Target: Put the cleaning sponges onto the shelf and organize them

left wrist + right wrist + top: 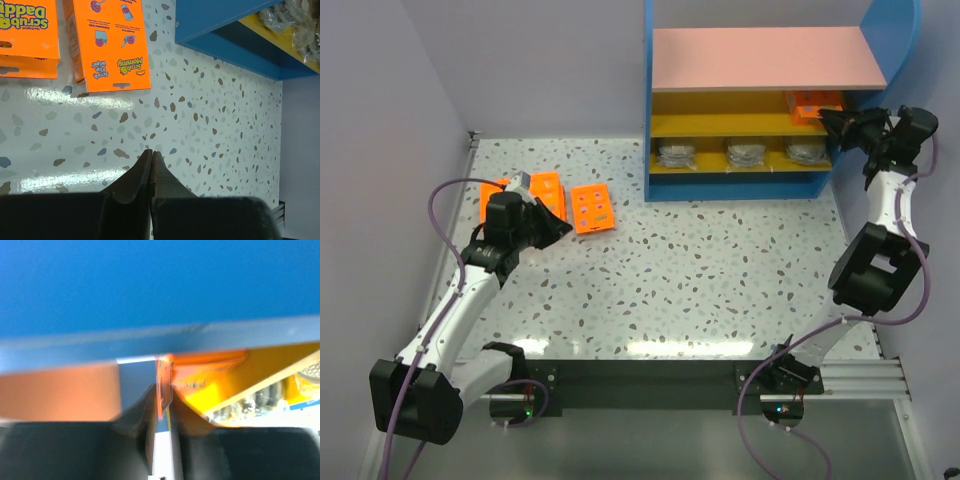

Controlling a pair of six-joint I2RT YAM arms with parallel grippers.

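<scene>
The shelf point(660, 100) stands at the back right, with a pink top board and yellow boards below. An orange sponge pack point(815, 105) lies at the right end of the middle board. My right gripper point(835, 122) is at its near edge; the blurred right wrist view shows the fingers of that gripper point(163, 400) shut on the thin edge of this pack point(165, 375). Several orange packs point(592, 208) point(548, 192) point(495, 195) lie on the table at the left. My left gripper point(555, 228) hovers beside them, shut and empty point(151, 152), just short of the nearest pack point(110, 45).
Three wrapped grey pads point(676, 155) point(748, 153) point(807, 152) sit in a row on the bottom board. The shelf's blue side panel point(150, 285) fills the upper part of the right wrist view. White walls close in the speckled table point(720, 260) on the left and right.
</scene>
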